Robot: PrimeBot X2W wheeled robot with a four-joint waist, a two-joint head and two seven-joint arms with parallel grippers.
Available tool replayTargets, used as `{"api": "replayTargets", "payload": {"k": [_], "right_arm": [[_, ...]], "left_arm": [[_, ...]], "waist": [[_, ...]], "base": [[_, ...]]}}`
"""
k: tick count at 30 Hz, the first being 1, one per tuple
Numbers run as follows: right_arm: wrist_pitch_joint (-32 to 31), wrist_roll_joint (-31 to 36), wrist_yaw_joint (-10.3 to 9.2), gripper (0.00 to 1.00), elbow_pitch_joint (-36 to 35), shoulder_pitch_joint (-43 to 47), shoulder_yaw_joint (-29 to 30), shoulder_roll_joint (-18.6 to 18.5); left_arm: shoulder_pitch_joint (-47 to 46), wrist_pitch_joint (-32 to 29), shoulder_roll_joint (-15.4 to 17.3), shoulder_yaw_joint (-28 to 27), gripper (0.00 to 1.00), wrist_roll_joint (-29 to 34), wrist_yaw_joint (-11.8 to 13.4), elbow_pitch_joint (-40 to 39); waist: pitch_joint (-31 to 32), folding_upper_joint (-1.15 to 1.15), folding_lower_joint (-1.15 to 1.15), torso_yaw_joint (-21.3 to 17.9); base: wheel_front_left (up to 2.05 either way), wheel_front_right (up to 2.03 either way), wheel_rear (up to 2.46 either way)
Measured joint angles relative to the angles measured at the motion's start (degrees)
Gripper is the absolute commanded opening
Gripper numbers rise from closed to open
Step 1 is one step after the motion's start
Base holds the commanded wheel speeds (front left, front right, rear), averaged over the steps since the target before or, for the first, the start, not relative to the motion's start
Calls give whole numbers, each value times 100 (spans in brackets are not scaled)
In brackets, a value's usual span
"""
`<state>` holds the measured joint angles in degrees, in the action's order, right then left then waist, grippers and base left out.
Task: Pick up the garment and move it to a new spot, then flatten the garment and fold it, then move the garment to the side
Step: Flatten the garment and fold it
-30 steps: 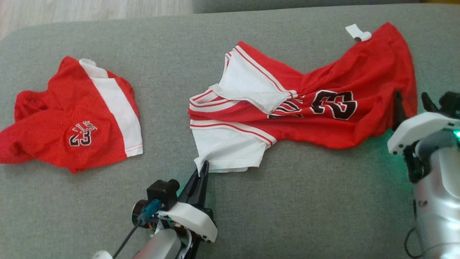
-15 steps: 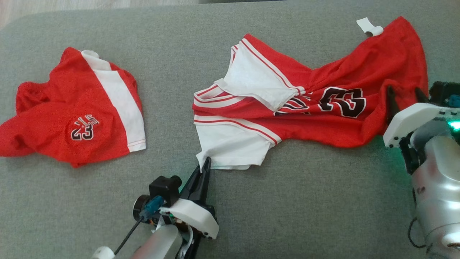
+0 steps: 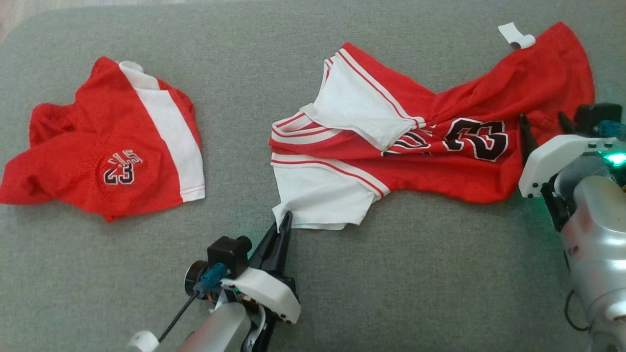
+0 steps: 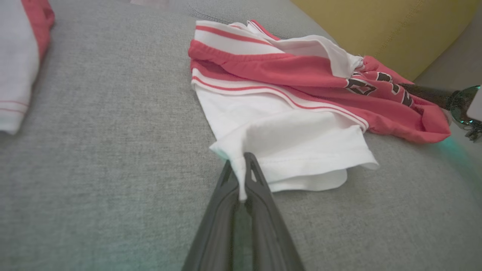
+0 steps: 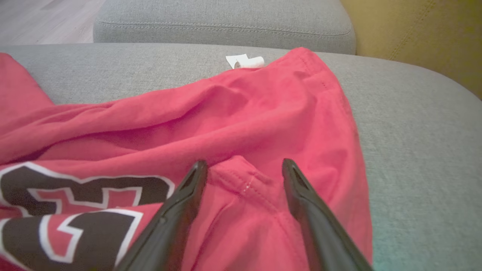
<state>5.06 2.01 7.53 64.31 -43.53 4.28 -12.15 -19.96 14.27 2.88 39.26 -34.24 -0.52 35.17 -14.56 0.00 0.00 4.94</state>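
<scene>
The garment [image 3: 440,161] is a red jersey with white sleeves and a black number, lying crumpled across the grey sofa seat [image 3: 415,274]. My left gripper [image 3: 284,220] is shut on the near corner of the white sleeve [image 4: 286,143], and the pinched cloth shows between its fingertips in the left wrist view, where that gripper [image 4: 241,169] rises from the bottom edge. My right gripper [image 3: 542,120] is open at the jersey's right end. In the right wrist view it [image 5: 244,165] straddles a raised fold of the red hem [image 5: 244,180], with its fingers resting on the cloth.
A pair of red shorts [image 3: 107,156] with a white stripe lies on the seat at the left. A small white tag [image 3: 516,36] sits beyond the jersey's far right corner. A yellow surface [image 4: 376,30] stands behind the sofa, and a second grey cushion [image 5: 226,22] lies farther back.
The camera has shifted. My right gripper has moved in over the jersey's right hem, so a fold now lies between its open fingers. The left gripper keeps its hold on the sleeve corner.
</scene>
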Motion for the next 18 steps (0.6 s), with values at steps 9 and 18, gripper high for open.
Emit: {"api": "replayTargets", "payload": {"k": [9,18], "right_arm": [[91,-164,0,0,414,-154,-275,-102],[318,-354,0,0,584,-186,-450,-119]], "left_arm": [[-8,1,-2,52,0,-57,4,26],[-6,1,-2,105,0,-97,53,58]], "waist": [[7,0,0,19],[157,0,0,-48]], "base": [[0,0,0],[0,0,0]]}}
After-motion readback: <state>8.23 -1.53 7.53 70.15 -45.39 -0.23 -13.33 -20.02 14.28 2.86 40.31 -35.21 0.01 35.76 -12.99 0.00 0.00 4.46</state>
